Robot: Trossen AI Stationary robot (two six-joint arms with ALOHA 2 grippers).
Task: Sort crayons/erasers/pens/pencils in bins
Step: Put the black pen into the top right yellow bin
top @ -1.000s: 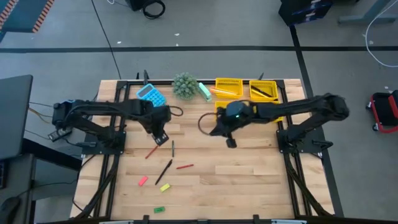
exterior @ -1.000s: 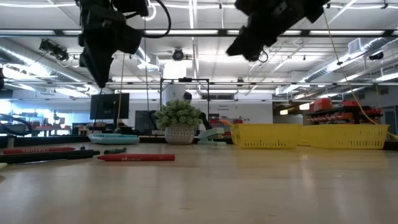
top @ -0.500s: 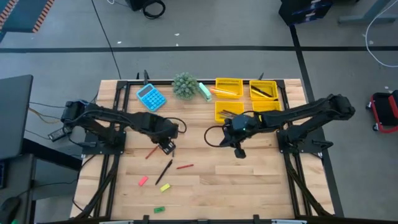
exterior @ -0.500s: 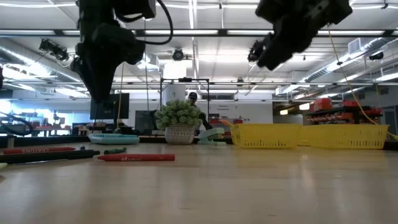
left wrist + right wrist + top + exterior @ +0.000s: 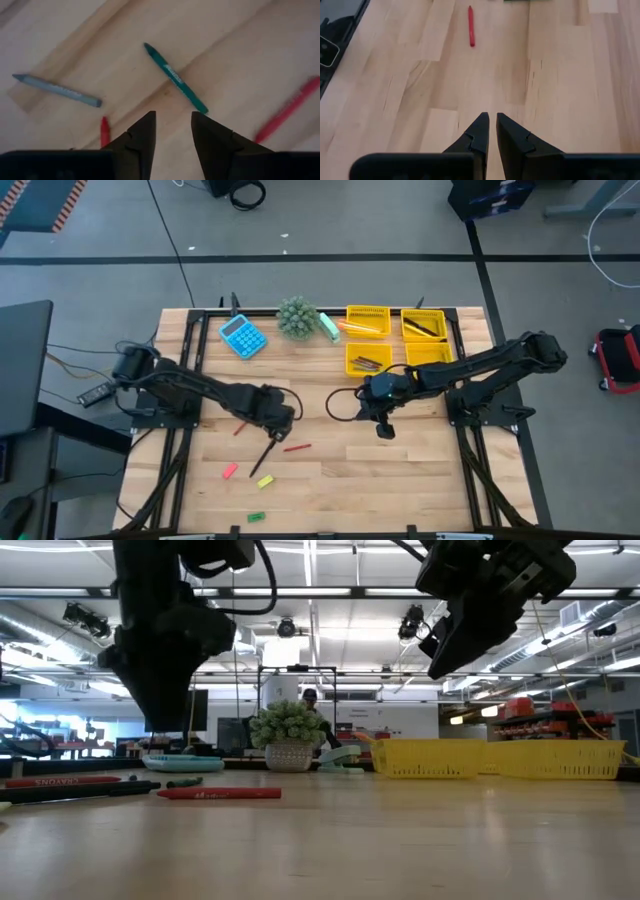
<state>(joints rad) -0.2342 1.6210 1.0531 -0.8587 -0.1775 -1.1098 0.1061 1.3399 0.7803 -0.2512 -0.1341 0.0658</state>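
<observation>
My left gripper hangs open, pointing down, a little above the table. Below it lie a dark green stick, a grey-blue stick and two red crayons. Nothing is between its fingers. A long dark pen and a red crayon lie flat just nearer. Pink, yellow and green erasers rest near the front edge. My right gripper hovers mid-table, fingers almost together and empty. Several yellow bins stand at the far right.
A blue calculator, a small potted plant and a pale green object stand along the far edge. Bare wood lies between the two grippers and toward the near right of the table.
My left gripper has moved toward the near edge and the right and come down over the dark green stick, rolling as it went. My right gripper has drifted toward the near edge and sunk a little. The things on the table lie as before.
</observation>
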